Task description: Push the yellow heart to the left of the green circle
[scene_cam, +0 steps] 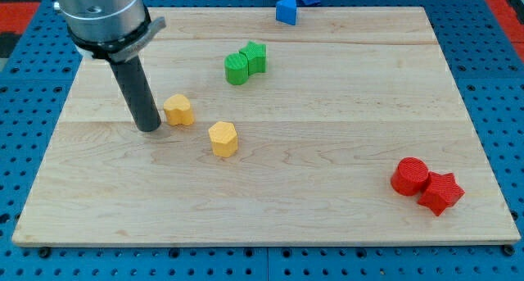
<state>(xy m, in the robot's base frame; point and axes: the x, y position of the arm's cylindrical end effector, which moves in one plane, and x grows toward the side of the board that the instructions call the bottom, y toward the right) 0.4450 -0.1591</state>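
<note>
yellow heart [178,110] sits just right of my tip [149,127]; no jaws on this rod.

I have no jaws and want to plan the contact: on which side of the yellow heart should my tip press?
Probably the lower-left side of the yellow heart, pushing up and right: the green circle lies toward the view's top right. My tip stands close at the heart's left.

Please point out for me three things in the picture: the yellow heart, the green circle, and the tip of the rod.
yellow heart [178,110], camera view, on its top face, just right of my tip.
green circle [237,68], camera view, on its top face, touching the other green block.
my tip [149,129], camera view, at the rod's very lower end.
</note>
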